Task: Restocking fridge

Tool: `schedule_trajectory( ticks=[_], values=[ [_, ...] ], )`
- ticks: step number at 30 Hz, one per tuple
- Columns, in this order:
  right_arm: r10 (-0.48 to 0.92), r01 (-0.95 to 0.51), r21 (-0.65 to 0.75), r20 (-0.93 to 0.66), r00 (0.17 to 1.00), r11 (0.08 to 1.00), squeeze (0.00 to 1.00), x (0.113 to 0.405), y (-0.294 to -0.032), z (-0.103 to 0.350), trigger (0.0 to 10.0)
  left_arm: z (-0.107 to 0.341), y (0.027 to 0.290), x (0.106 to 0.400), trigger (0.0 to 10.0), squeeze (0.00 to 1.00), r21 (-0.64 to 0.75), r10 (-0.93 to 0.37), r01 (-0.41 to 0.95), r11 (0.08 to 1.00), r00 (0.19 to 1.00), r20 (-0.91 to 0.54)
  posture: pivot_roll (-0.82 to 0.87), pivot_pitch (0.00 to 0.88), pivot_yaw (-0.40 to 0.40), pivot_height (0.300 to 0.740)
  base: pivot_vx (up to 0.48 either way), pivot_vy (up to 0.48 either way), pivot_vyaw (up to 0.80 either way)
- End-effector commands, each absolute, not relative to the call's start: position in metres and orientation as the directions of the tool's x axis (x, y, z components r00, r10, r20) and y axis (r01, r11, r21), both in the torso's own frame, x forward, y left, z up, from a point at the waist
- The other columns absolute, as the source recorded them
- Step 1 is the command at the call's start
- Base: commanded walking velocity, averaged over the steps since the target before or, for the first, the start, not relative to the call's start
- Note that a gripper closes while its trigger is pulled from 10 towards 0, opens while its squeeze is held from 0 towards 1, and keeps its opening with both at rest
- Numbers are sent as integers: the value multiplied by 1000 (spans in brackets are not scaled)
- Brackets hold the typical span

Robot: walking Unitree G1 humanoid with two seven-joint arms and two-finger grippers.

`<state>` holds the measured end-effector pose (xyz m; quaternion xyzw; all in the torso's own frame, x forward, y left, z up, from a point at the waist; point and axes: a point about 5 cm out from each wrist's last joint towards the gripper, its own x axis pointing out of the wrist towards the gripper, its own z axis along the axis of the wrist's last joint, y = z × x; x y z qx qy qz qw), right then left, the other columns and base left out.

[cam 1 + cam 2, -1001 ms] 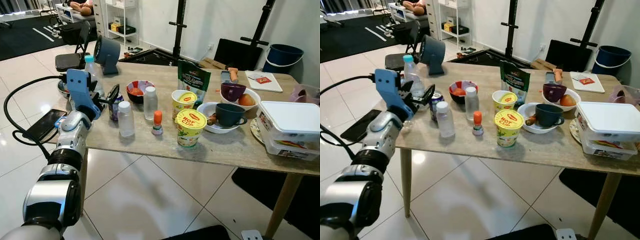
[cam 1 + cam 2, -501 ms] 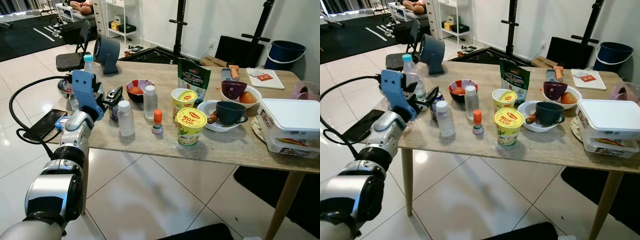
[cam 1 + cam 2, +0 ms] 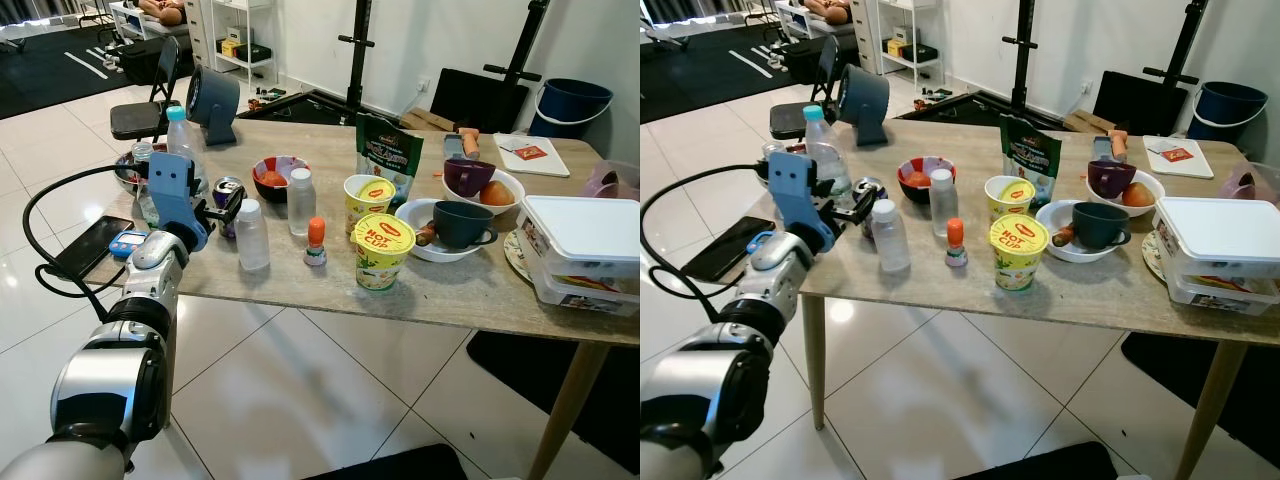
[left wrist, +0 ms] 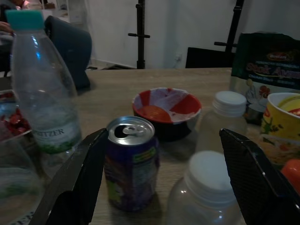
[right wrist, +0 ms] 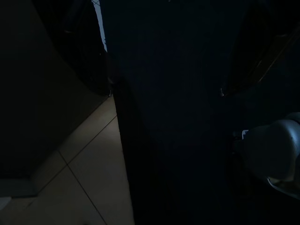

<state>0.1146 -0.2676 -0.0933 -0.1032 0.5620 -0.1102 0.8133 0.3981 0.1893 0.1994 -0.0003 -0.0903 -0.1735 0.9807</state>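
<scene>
Left eye view: wooden table (image 3: 480, 290); drink can (image 3: 229, 192) near its left end, just behind a small capped bottle (image 3: 251, 237). Left hand (image 3: 222, 203) at the can, fingers apart, not clamped. Tall water bottle (image 3: 180, 140) left of the can; red bowl (image 3: 277, 179) behind it; yellow noodle cup (image 3: 380, 250) well to its right.

Left wrist view: can standing upright between the two spread black fingers (image 4: 77, 180), close to one of them.

Right wrist view: very dark; right hand's state cannot be told.
</scene>
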Motion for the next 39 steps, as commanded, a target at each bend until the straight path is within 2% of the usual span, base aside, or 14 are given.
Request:
schedule_trajectory(
  ticks=[1,6,14,39],
  values=[
    [-298,64,-295,-893,338,954,0,110,-268,-94,10000,199,180,399,10000,0,44,-375,373,927,912,166,-115,86,23,740,0,0,0],
    [-301,60,-298,-897,324,953,0,103,-269,-96,10000,200,166,402,10000,0,114,-429,417,902,894,125,-127,96,26,740,0,0,0],
    [-301,61,-297,-899,317,953,0,99,-269,-97,10000,206,163,405,10000,0,151,-432,415,897,895,108,-132,100,30,740,0,0,0],
    [-306,62,-302,-899,314,951,0,97,-271,-97,10000,191,169,403,10000,0,110,-376,369,923,926,44,-141,108,28,740,0,0,0]
  ],
)
